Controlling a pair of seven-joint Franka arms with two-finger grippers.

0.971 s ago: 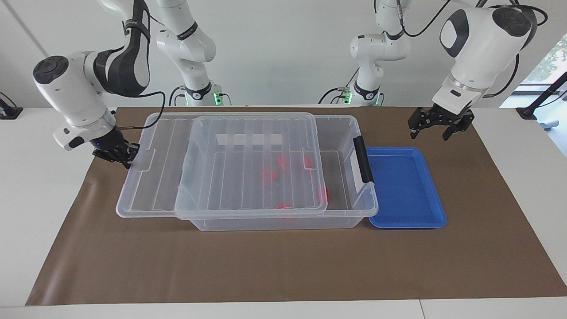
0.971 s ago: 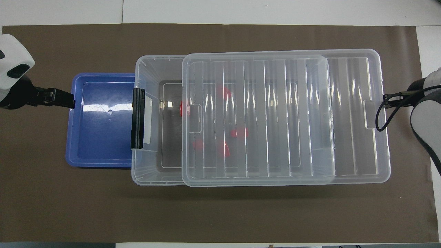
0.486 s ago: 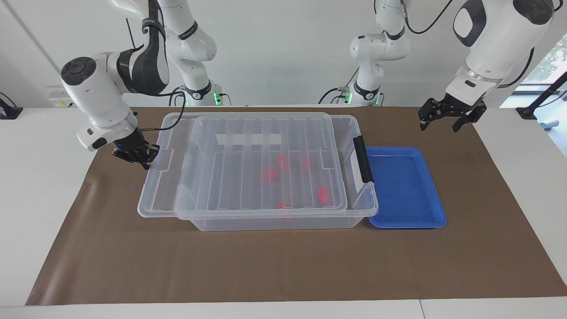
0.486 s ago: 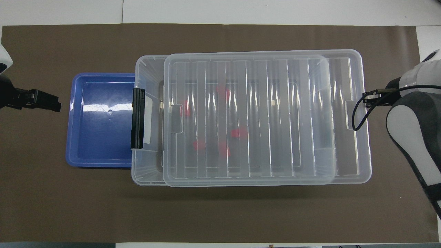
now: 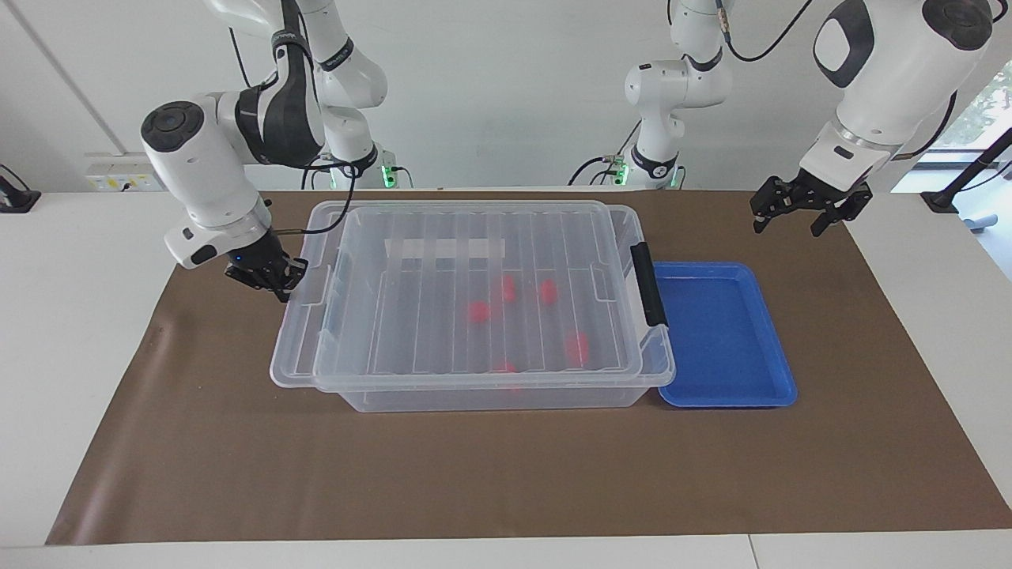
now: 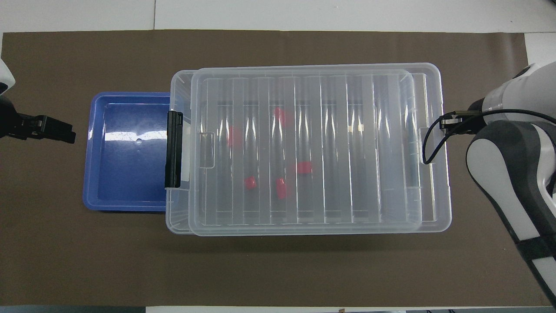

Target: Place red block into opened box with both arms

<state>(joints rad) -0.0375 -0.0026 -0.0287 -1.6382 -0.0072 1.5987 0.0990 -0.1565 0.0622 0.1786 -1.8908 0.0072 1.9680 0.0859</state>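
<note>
Lid (image 5: 474,292) lies on the box (image 5: 506,395), offset toward the right arm's end; a narrow strip of the box is left uncovered by the black latch (image 5: 648,284). Five red blocks (image 6: 235,136) are seen inside through the lid, on the box floor.

Right gripper (image 5: 267,276) is clamped together at the lid's end tab, touching or gripping it; which cannot be told. Judged step: lid being slid closed toward the latch end.

Left gripper (image 5: 798,209) hangs with fingers apart over the mat (image 5: 506,474), beside the blue tray (image 5: 723,332), holding nothing; it waits.

To finish well:
- Push should be kept level and straight along the box's long axis, so the lid does not skew on the rim.
- Contact should be kept low on the tab; a slip over the lid edge is the likely failure.
- Box may creep toward the tray under the push; bracing at the latch end by the left gripper would help.
- Push should be stopped once the lid's edge meets the latch.
</note>
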